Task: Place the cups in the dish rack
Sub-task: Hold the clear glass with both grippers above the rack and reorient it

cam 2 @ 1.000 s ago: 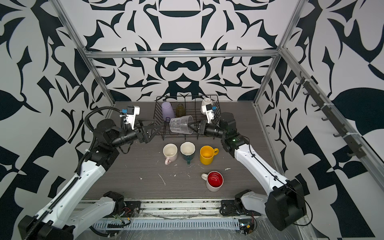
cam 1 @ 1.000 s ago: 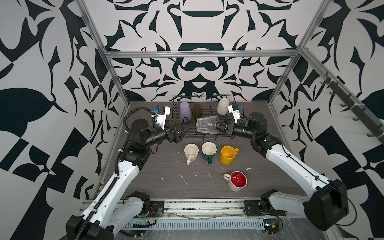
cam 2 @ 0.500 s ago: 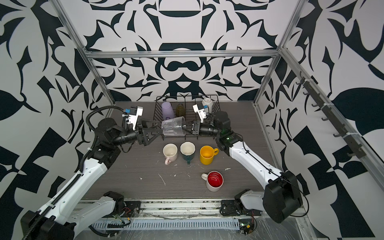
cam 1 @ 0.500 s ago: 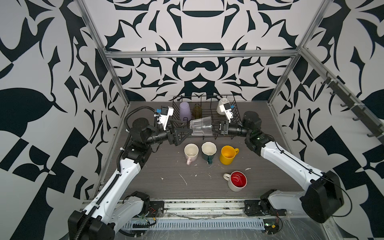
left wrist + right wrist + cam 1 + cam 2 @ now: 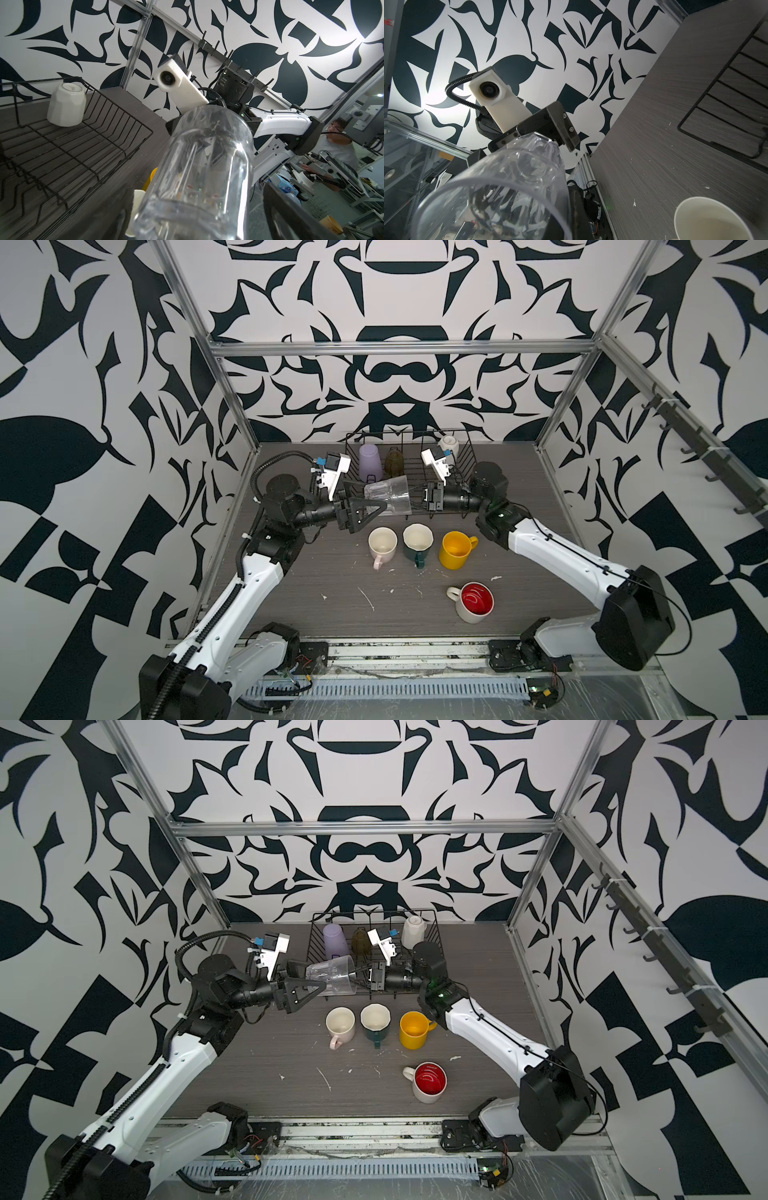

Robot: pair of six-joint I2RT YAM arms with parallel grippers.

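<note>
My right gripper: pressed together on the rim of the clear faceted glass, which lies sideways in the air with its mouth toward this arm.
My left gripper: spread wide, fingers straddling the glass's base end. In the left wrist view I see a gap beside one finger, so I read no grip there.
Glass position: over the near left edge of the black wire dish rack, not inside it.
In the rack: lilac tumbler and white faceted mug, both upside down, with the olive glass between them.
On the grey woodgrain table: pale pink mug, dark green mug and yellow mug, upright in a row near the rack. The cream red-lined mug stands apart, nearer the arm bases.
</note>
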